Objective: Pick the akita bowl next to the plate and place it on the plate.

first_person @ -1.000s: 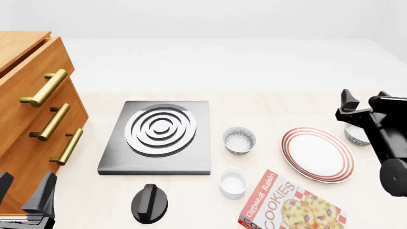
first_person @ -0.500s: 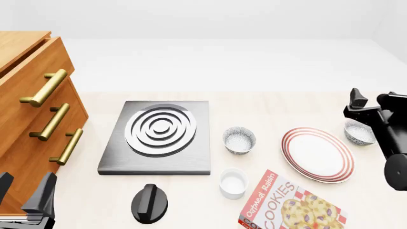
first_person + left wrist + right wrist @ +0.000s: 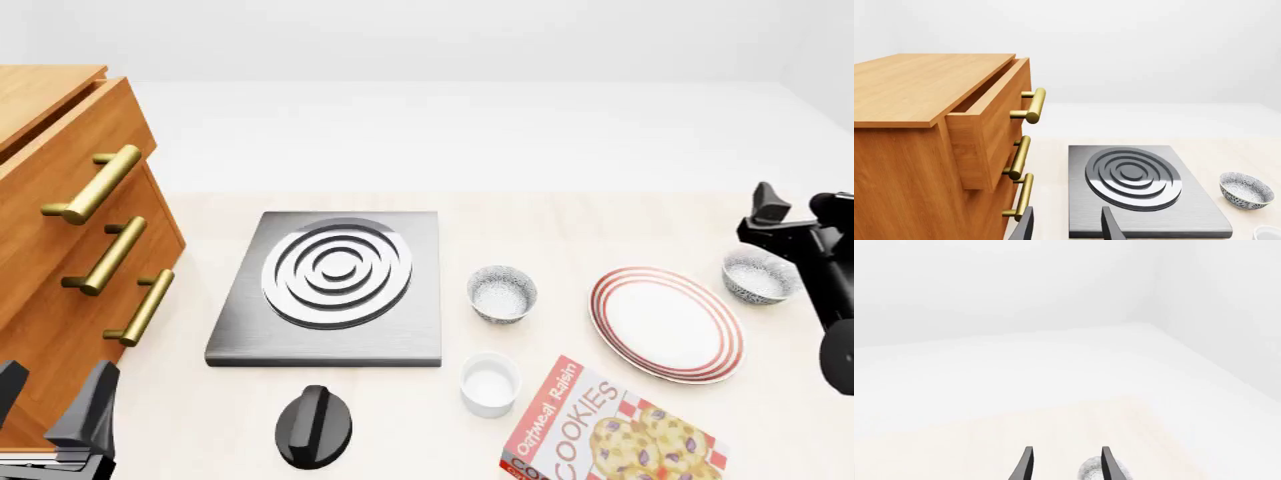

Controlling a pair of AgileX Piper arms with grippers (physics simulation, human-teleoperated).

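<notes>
The speckled bowl [image 3: 759,276] beside the plate [image 3: 666,322] looks light, rigid, slippery; pinch its rim. Right claw [image 3: 1065,465] open, empty

You have bare table [image 3: 587,225] behind the plate [image 3: 666,323], the bowl [image 3: 757,276] just beside its right rim, cookie box [image 3: 614,430] crowding its near edge.

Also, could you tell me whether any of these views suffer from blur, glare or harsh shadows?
Front view: sharp and evenly lit, with only soft shadows under the plate and stove plate. Left wrist view: crisp, no glare on the drawer handles. Right wrist view: mostly washed-out white, little contrast, bowl barely visible.
</notes>
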